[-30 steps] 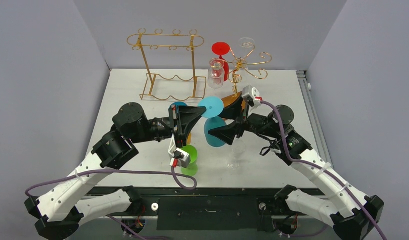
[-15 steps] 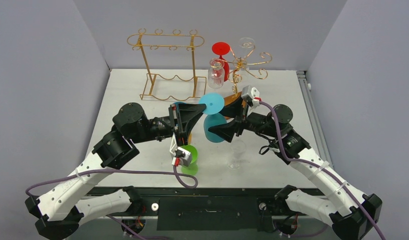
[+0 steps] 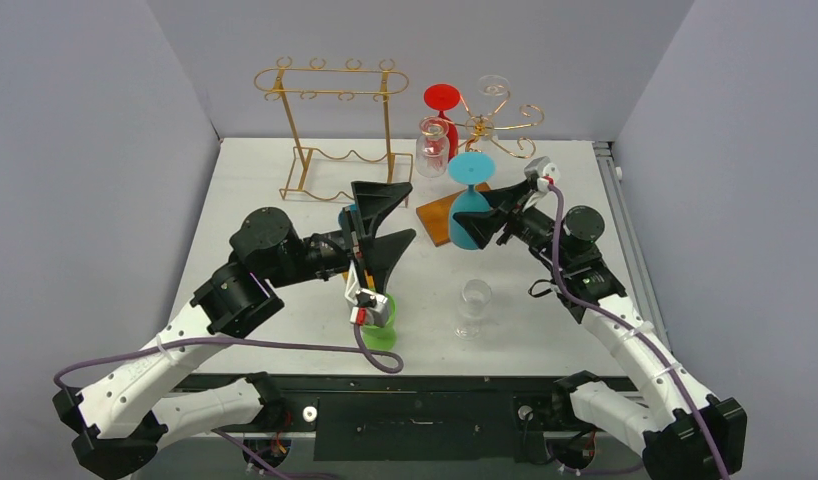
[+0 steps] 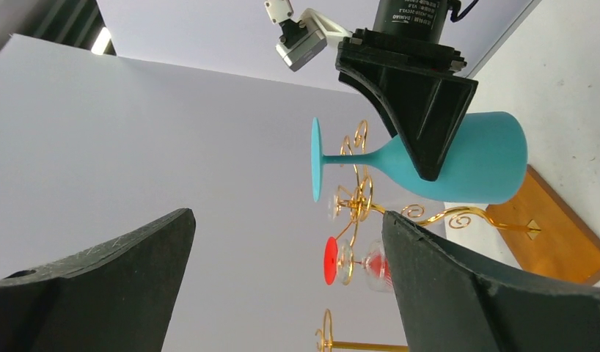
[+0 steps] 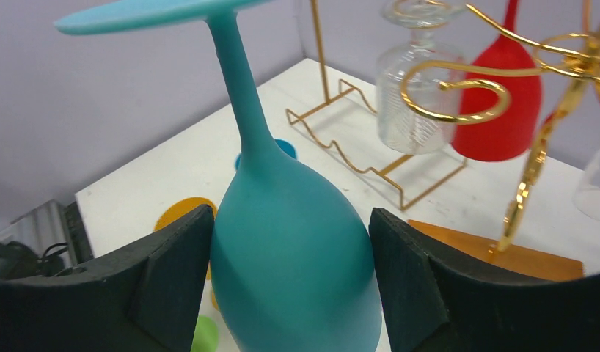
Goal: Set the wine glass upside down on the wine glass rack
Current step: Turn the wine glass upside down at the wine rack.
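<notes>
The teal wine glass [image 3: 465, 230] hangs upside down in the air, foot up, with my right gripper [image 3: 487, 218] shut on its bowl. In the right wrist view the bowl [image 5: 293, 257] fills the space between both fingers [image 5: 172, 271]. It sits just in front of the gold spiral wine glass rack [image 3: 485, 125], whose curls [image 5: 458, 84] show close ahead. My left gripper [image 3: 383, 222] stands wide open and holds nothing, left of the glass. The left wrist view shows the teal glass [image 4: 473, 158] and the rack [image 4: 363, 198] beyond the open gripper [image 4: 286, 279].
A red glass [image 3: 443, 100] and a clear glass [image 3: 431, 150] hang on the spiral rack, which stands on an orange base [image 3: 432, 215]. A second gold frame rack [image 3: 330, 130] stands back left. A green glass [image 3: 381, 318] and a clear glass [image 3: 473, 305] stand near the front.
My left gripper has let go of the teal glass and opened wide. The right arm has swung the glass foot-up, back and to the right, toward the spiral rack.
</notes>
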You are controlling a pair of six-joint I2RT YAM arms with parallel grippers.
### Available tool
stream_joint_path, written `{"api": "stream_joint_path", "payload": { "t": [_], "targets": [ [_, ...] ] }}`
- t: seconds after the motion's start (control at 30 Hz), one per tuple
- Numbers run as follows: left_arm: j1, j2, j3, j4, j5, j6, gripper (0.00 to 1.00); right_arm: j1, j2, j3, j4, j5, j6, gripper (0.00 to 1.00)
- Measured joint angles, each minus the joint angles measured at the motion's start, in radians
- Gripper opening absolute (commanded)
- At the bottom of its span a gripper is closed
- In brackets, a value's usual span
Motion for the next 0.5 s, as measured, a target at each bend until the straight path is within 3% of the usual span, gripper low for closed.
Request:
{"api": "stream_joint_path", "payload": {
  "t": [0.5],
  "targets": [
    [0.0,-0.005,-0.002,-0.03,-0.116,-0.198,0.96,-0.17,0.133,-0.075,0.074,0.13,-0.032,0.56]
  ]
}}
